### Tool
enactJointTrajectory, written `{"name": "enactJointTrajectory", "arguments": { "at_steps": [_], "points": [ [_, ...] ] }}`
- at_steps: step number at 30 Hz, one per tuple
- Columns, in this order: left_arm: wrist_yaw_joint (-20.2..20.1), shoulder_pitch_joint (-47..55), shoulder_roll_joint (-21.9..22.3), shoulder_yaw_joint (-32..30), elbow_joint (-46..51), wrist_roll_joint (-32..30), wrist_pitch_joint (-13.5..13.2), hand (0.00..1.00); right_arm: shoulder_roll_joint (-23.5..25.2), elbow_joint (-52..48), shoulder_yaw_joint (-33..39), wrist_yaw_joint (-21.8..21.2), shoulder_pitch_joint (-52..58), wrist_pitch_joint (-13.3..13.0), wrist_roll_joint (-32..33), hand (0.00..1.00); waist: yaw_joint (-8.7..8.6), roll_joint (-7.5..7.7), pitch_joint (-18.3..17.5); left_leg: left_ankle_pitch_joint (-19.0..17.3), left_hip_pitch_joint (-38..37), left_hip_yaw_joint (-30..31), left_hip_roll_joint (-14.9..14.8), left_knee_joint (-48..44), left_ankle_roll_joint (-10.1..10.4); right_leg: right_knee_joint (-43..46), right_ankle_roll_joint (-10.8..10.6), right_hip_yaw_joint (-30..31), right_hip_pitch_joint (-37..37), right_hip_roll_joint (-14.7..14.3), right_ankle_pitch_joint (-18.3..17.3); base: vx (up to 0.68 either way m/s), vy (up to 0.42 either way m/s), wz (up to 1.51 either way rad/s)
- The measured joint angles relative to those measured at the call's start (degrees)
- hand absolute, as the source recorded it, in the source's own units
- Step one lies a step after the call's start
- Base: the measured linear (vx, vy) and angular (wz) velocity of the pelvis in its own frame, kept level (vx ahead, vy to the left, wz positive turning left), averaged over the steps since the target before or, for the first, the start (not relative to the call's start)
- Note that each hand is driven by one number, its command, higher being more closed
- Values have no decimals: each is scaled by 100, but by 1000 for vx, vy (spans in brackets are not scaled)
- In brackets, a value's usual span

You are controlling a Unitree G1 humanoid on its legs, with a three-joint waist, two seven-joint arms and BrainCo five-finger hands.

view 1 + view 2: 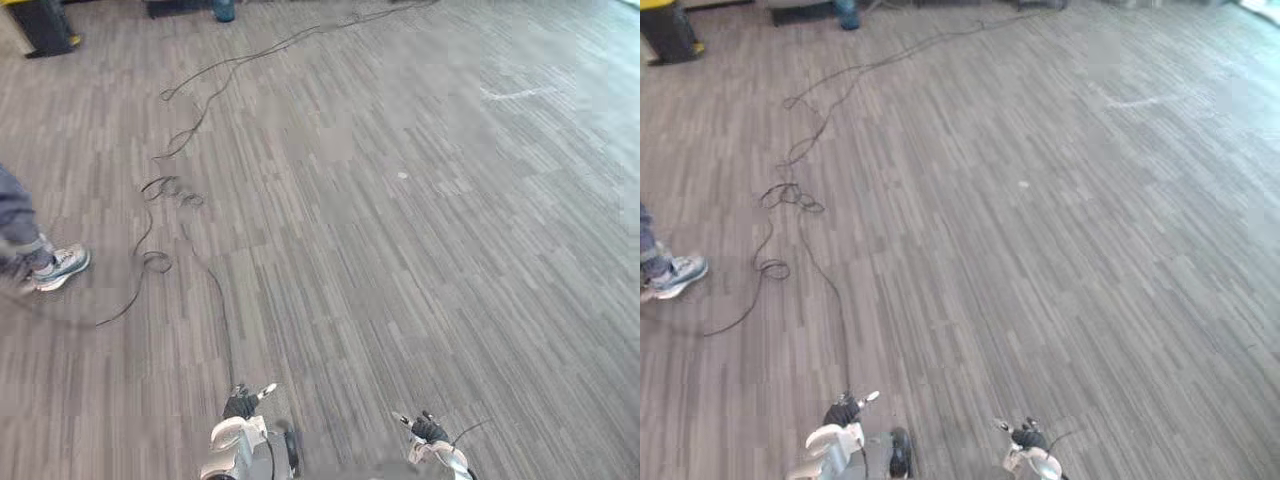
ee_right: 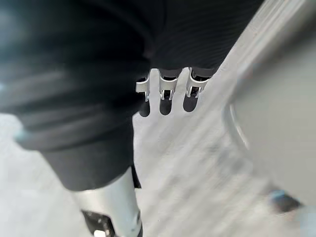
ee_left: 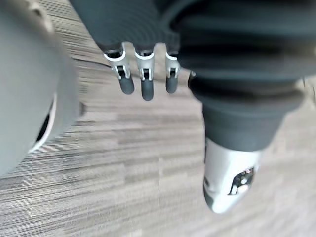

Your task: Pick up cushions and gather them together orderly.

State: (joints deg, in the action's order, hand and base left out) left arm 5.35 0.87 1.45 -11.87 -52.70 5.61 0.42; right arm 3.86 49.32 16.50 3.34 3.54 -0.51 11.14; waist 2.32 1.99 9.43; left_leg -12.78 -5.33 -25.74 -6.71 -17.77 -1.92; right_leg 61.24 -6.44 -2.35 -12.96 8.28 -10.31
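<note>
Left eye view
- Floor: one grey floor of narrow striped planks.
- Hands: two, both low at the near edge and well apart. The left hand is on the left and the right hand on the right, both above bare floor.
- Person: one light shoe and one dark trouser leg at the left edge.
- Bin: one black bin with yellow at its foot, in the far left corner.
- Blue thing: one blue object at the far edge, too small to tell what it is.

Right eye view
- Scene: the same two hands, one shoe, one bin and one blue object.

Left wrist view
- Left hand: released. The left hand's fingers hang straight in a row with the left hand's thumb apart, grasping nothing, with floor beyond.

Right wrist view
- Right hand: released. The right hand's fingers are straight with the right hand's thumb apart, grasping nothing, above the floor.
</note>
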Motion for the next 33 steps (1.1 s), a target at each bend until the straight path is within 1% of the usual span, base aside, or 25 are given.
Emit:
{"name": "enactJointTrajectory", "arguments": {
  "at_steps": [1,2,3,5,6,7,8,9,10,11,13,14,16,17,20,22,24,25,26,27,28,29,30,32,33],
  "points": [
    [4,1,12,1,-10,0,0,0,5,-33,2,1,0,-5,0,0,0,-37,-23,-80,-163,-60,-13,135,12,-3,55,-155,-148,-17,-40,450,156,-76],
    [10,-34,29,1,-37,0,1,0,9,-122,2,-2,-13,-21,0,0,-24,-113,-55,-372,-504,-178,-37,531,336,-124,172,-649,-584,-32,-148,493,136,-64],
    [17,-183,-41,-3,-176,-4,1,0,9,-96,28,-22,-69,-18,6,0,-27,78,34,-476,-842,-373,112,743,496,-637,275,-1073,-961,112,-225,493,136,-54],
    [25,-221,-14,-16,-345,-11,31,0,22,-135,203,-10,-121,-38,3,0,-113,66,41,-511,-1115,-470,125,912,526,-1722,439,-1721,-1145,67,-202,406,27,-23],
    [23,-230,8,-15,-378,-56,43,0,0,-126,278,-2,-128,-48,5,0,-180,49,52,-510,-1206,-479,119,981,525,-2110,531,-1957,-1188,56,-107,787,-42,-4],
    [19,-215,98,-21,-380,-132,35,0,7,-112,376,7,-112,-62,-2,0,-231,14,77,-509,-1545,-488,179,1207,527,-3492,759,-2264,-1165,-130,429,703,-65,3],
    [17,-189,112,-26,-380,-143,33,0,6,-101,371,7,-88,-58,-4,0,-228,36,65,-509,-1635,-480,219,1212,528,-3755,805,-2222,-1132,-146,577,724,-94,1],
    [10,-146,153,-48,-396,-161,35,0,8,-103,375,6,-56,-53,-3,0,-238,48,61,-508,-1805,-422,264,1204,528,-3812,1231,-2175,-1088,-135,1004,396,-84,-19],
    [-34,-134,227,-23,-482,-188,47,0,-126,-109,369,-2,-127,-53,-54,0,-257,-185,42,-440,-1998,-324,91,1059,633,-3327,1571,-2204,-1087,-212,751,651,-160,-18],
    [-39,-161,235,-62,-473,-251,44,0,-173,-147,394,-8,-137,-58,-169,0,-292,-322,39,-203,-1891,-119,-85,561,921,-3015,1584,-2199,-1075,-262,322,650,-187,-27],
    [-34,-195,237,-75,-406,-339,40,0,-183,-212,480,-7,-144,-50,-208,0,-284,-481,56,189,-1474,292,-393,-598,878,-2958,1592,-2161,-887,-440,-5,673,-233,-27],
    [-37,-179,232,-93,-378,-337,43,0,-178,-234,462,9,-150,-51,-208,0,-298,-599,104,1048,-755,874,-717,-2253,995,-3222,1577,-2052,-480,-713,-155,680,-198,-50],
    [-45,-181,225,-236,-322,-331,34,0,-164,-152,350,12,-201,-45,-194,0,-228,-604,168,975,-28,1090,-926,-3770,1041,-3625,1607,-1780,37,-1003,-219,522,-98,-80],
    [-28,-134,214,-294,-219,-323,43,0,-114,27,153,15,-284,-13,-190,0,-182,-475,248,510,633,1067,-984,-4471,887,-4056,1603,-1505,639,-1131,-256,483,-44,-91],
    [-18,-50,183,-246,111,-315,-11,0,-35,133,-58,25,-296,30,-154,0,-113,-290,250,62,1603,728,-1016,-3870,576,-4727,1498,-984,1425,-1205,-300,455,-5,-87],
    [-14,-10,223,-254,246,-320,-30,0,-15,136,-79,22,-258,56,-157,0,5,-351,240,-34,1951,589,-954,-2524,523,-4997,1269,-548,1877,-1227,-351,496,85,-116],
    [17,22,222,-274,275,-322,-73,0,-9,137,-77,33,-215,81,-169,0,103,-402,182,182,2211,936,-705,-653,765,-5205,1006,-97,2345,-1203,-630,555,198,-99],
    [21,32,213,-264,285,-322,-79,0,-9,143,-86,33,-209,81,-181,0,107,-397,151,321,2289,1058,-649,-321,773,-5226,956,-7,2424,-1194,-719,608,284,-89],
    [33,62,180,-267,324,-323,-85,0,21,201,-102,33,-187,93,-210,0,155,-292,56,894,2310,1296,-449,-258,723,-5241,839,201,2578,-1060,-872,686,332,-85],
    [58,112,120,-271,334,-326,-76,0,30,287,-142,15,-98,98,-212,0,161,-92,-194,999,2319,1316,-244,-395,506,-5117,697,435,2583,-829,-950,723,334,-74],
    [65,104,84,-275,304,-318,-68,0,29,310,-143,12,-78,97,-215,0,137,10,-249,894,2300,1217,-183,-497,395,-4874,594,466,2477,-705,-959,757,328,-63],
    [66,57,31,-276,239,-309,-66,0,32,327,-135,31,-63,93,-218,0,133,124,-231,628,2104,991,-138,-615,373,-3909,445,574,2130,-560,-924,841,376,-71],
    [74,-17,-30,-273,139,-288,-53,0,28,339,-145,33,-56,95,-218,0,162,201,-163,326,1664,707,-119,-576,339,-2203,-11,614,1458,-443,-511,688,318,-82],
    [103,-57,-79,-229,-21,-234,19,0,-23,296,-145,8,-50,93,-223,0,75,178,-55,61,888,438,-15,-370,254,-466,-193,424,768,-181,-55,590,255,-64],
    [107,-69,-59,-205,-75,-197,40,0,-29,230,-139,10,-52,69,-225,0,39,146,-31,-22,583,395,-5,-276,225,-182,-160,244,644,-103,-71,669,260,-61]
  ]
}}
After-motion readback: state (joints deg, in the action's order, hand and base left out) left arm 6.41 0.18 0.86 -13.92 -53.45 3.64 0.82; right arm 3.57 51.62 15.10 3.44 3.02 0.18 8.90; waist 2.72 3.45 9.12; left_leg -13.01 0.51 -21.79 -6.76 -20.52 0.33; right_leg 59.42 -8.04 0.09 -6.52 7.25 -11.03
